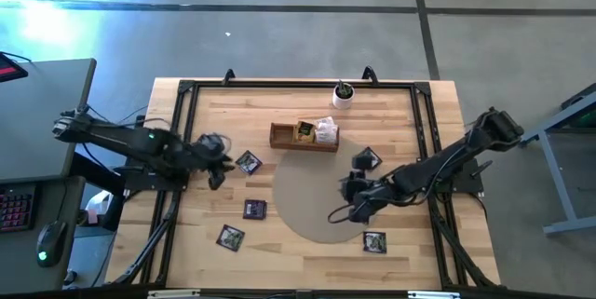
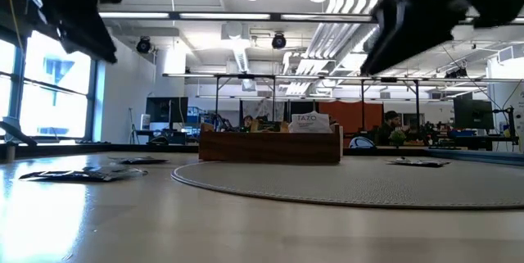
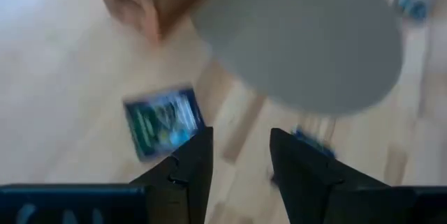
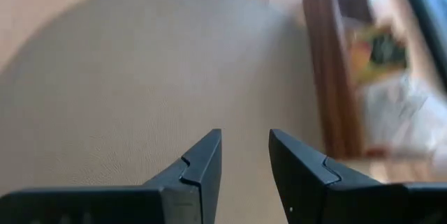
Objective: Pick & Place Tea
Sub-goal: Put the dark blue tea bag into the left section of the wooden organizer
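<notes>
Dark fingers of the left pincer (image 3: pixel 241 158) are held slightly parted and empty above a blue sachet (image 3: pixel 162 121) on the bench (image 1: pixel 307 252), apparently to grasp it. Right pincer (image 4: pixel 244 158), likewise parted and empty, is poised over the grey mat (image 4: pixel 140 77); more tea is stored in the wooden box (image 1: pixel 304 136).

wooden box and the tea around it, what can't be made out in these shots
- Wooden box contents: too small in the high view; blurred in the right wrist view; the front wall hides all but a whitish sachet in the low view.
- Sachet prints: too small in the high view; the dark sachet is motion-blurred in the left wrist view.
- Both pincers: cut off by the top edge in the low view.
</notes>
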{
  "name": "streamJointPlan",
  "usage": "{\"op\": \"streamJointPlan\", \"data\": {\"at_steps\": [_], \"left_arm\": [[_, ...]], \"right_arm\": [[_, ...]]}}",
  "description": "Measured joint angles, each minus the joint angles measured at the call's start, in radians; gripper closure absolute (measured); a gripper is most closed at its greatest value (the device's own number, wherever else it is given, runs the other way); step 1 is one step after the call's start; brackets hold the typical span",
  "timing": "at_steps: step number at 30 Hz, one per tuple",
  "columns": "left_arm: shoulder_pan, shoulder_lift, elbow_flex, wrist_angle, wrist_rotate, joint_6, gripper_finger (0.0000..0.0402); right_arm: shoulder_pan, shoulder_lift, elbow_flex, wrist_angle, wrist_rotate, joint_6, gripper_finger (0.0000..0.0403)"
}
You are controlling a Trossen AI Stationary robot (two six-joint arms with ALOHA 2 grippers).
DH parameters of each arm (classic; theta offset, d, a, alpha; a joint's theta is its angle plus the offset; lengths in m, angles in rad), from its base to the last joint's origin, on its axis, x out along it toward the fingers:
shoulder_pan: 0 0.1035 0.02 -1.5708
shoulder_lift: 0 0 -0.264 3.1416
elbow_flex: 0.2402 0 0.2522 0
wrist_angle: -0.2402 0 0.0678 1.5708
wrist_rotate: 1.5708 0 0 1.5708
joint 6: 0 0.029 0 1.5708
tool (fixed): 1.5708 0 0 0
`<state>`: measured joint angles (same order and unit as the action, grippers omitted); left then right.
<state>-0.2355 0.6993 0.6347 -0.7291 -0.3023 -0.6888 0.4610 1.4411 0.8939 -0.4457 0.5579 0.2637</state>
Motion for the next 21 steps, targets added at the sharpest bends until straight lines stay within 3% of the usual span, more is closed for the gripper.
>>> {"op": "streamJointPlan", "data": {"at_steps": [4, 7, 11, 13, 17, 21], "left_arm": [[0.060, -0.146, 0.035, -0.067, -0.046, 0.027, 0.0262], [0.090, -0.272, 0.017, -0.100, 0.009, 0.029, 0.0262], [0.090, -0.393, -0.090, -0.025, 0.052, 0.027, 0.0262], [0.091, -0.418, -0.169, 0.131, 0.062, 0.030, 0.0262], [0.092, -0.434, -0.306, 0.350, 0.062, 0.030, 0.0262], [0.092, -0.433, -0.384, 0.344, 0.028, 0.016, 0.0262]], "right_arm": [[-0.001, -0.033, 0.070, -0.006, 0.007, -0.089, 0.0286], [-0.003, -0.074, 0.075, 0.009, -0.048, -0.123, 0.0286], [-0.024, -0.093, 0.073, 0.006, -0.168, -0.137, 0.0286], [-0.040, -0.093, 0.071, 0.034, -0.245, -0.154, 0.0286], [-0.075, -0.088, -0.019, 0.330, -0.367, -0.280, 0.0286], [-0.117, -0.087, -0.163, 0.662, -0.408, -0.353, 0.0286]]}}
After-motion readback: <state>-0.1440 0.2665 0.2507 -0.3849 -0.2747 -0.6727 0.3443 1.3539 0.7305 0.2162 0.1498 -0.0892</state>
